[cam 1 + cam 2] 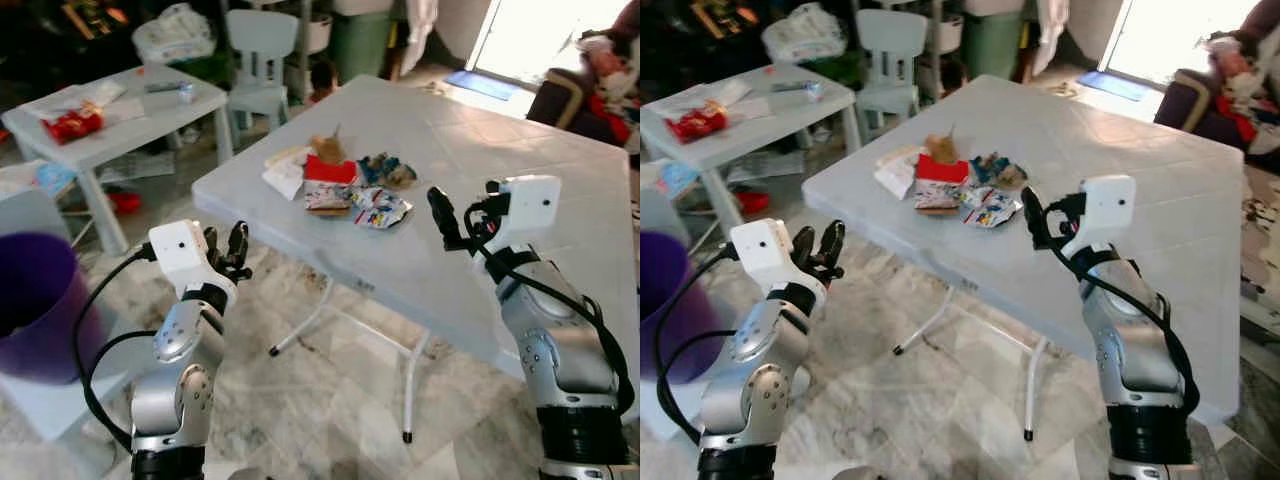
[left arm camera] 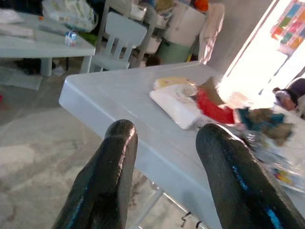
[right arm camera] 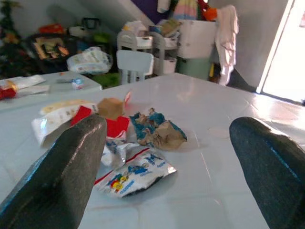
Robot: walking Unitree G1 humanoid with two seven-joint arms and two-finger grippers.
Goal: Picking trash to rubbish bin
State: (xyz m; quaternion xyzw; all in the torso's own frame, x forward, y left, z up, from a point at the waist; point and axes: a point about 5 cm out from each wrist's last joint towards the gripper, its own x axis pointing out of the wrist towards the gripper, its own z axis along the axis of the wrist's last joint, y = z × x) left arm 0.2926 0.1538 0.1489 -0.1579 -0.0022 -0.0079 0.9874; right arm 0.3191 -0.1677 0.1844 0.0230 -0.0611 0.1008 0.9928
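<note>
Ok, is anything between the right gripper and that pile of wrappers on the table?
Nothing visible. The right gripper hangs open over the table, and the stretch of tabletop between it and the wrappers is bare. The nearest piece, a printed wrapper, lies flat just ahead of the fingers.

Crumpled wrappers and red packet (image 1: 330, 168) heaped on white table (image 1: 520, 180), purple bin (image 1: 30, 300) on floor

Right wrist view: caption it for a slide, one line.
Open right gripper hovers over the white table, facing a pile of crumpled wrappers.
</note>
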